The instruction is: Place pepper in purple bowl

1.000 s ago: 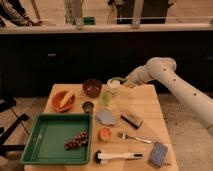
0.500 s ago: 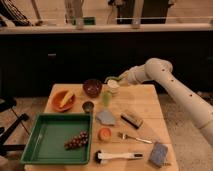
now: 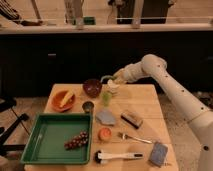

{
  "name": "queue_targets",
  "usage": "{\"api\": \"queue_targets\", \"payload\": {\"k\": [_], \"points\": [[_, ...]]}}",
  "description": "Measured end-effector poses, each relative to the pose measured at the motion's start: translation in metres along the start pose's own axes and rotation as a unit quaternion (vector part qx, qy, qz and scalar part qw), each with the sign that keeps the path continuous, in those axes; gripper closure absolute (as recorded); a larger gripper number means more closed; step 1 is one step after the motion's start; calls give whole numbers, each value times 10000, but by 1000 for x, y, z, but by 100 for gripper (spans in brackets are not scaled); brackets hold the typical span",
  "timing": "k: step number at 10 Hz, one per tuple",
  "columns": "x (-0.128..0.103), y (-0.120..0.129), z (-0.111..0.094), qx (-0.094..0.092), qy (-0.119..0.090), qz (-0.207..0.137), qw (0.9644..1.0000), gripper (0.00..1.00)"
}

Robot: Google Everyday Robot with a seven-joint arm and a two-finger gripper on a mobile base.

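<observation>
The purple bowl (image 3: 92, 88) stands at the back of the wooden table, left of centre. My gripper (image 3: 109, 81) hangs just right of the bowl's rim, well above the table. It is shut on the pepper (image 3: 103, 77), a thin green curve that sticks out to the left toward the bowl. The arm reaches in from the right.
A pale green cup (image 3: 106, 98) stands just below the gripper. An orange bowl (image 3: 63, 100) and a small dark cup (image 3: 88, 106) are to the left. A green tray (image 3: 42, 140) holds grapes (image 3: 75, 141). A grey cloth (image 3: 106, 117), fork (image 3: 135, 138), white brush (image 3: 118, 156) and blue sponge (image 3: 159, 154) lie nearer.
My gripper has moved left with the pepper, from right of the pale cup to beside the purple bowl's rim.
</observation>
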Motion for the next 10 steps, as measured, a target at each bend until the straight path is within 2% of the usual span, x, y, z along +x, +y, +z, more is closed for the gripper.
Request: {"api": "queue_targets", "payload": {"k": [3, 9, 10], "points": [[-10, 0, 15, -227, -13, -173, 9996, 100], [-8, -1, 14, -214, -6, -164, 9996, 100], [-9, -2, 13, -209, -73, -215, 9995, 100]]}}
